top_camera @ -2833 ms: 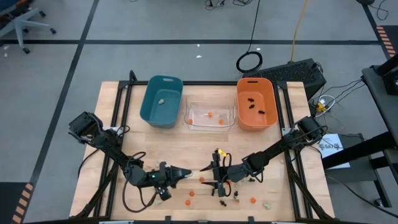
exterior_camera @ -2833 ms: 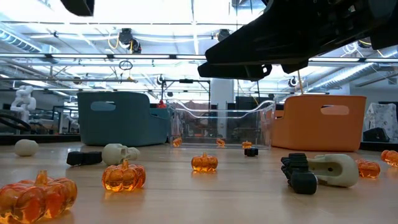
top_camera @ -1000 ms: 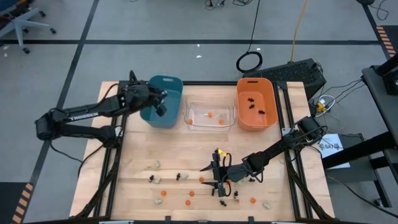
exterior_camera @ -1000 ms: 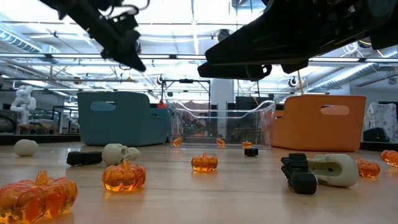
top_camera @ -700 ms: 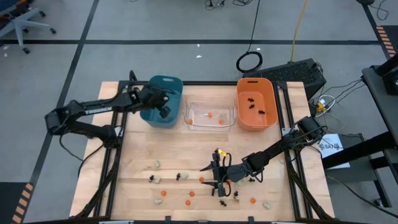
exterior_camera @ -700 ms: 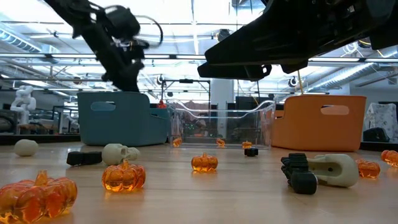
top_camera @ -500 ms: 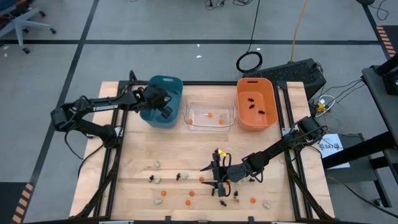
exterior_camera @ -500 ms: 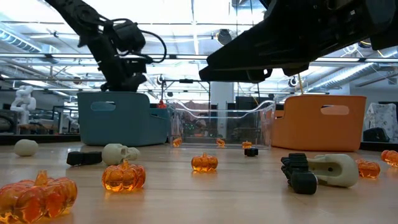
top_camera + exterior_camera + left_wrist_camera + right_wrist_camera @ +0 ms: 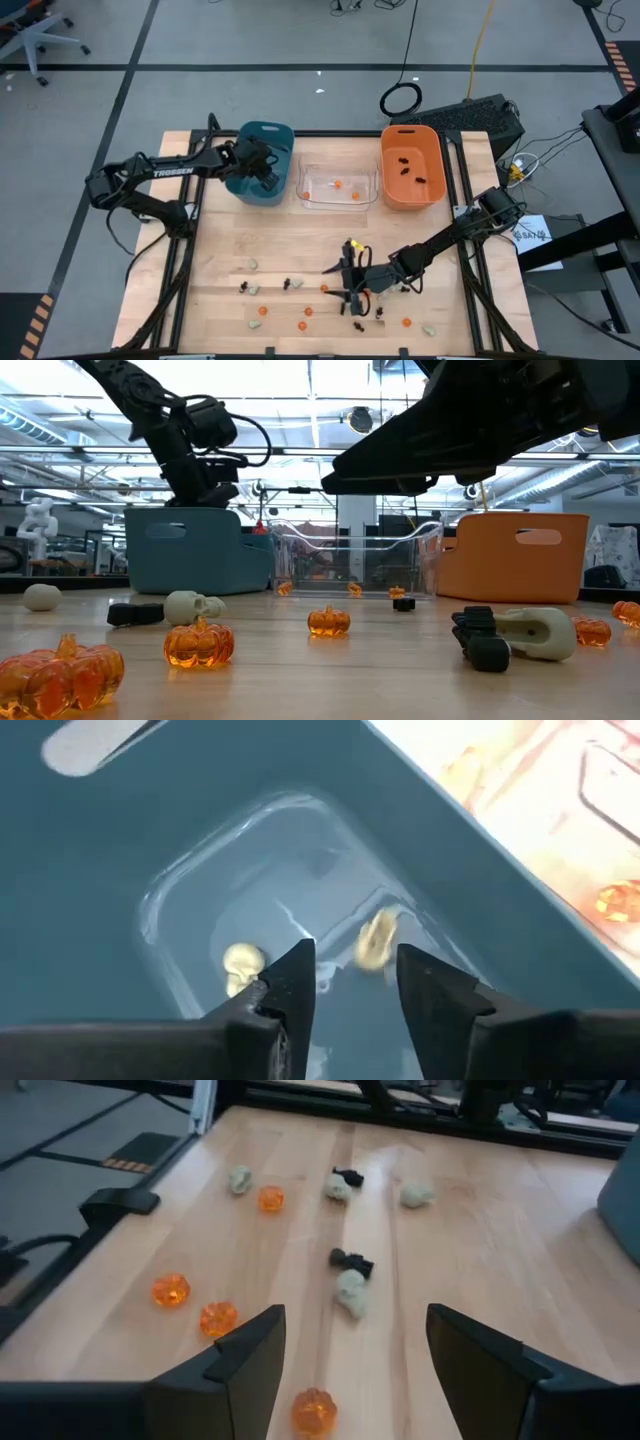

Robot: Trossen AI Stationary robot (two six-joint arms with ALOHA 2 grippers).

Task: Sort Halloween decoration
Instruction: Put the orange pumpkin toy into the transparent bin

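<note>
The left gripper hangs over the teal bin at the far left of the table, its fingers parted with nothing between them. Inside that bin lie two pale skull trinkets, one just past the fingertips and one a little to the side.

To the right stands the clear bin with a few small orange pumpkins in it, and right of that the orange bin holding black spidery pieces.

On the near half of the table, loose Halloween decoration lies scattered: pale lumps, black spiders and orange pumpkins on the wood, seen up close in the low view.

The right gripper hovers low over the near centre of the table, among these trinkets. Its fingers stand wide apart and hold nothing; pumpkins and a pale lump with a black piece lie ahead of them.
</note>
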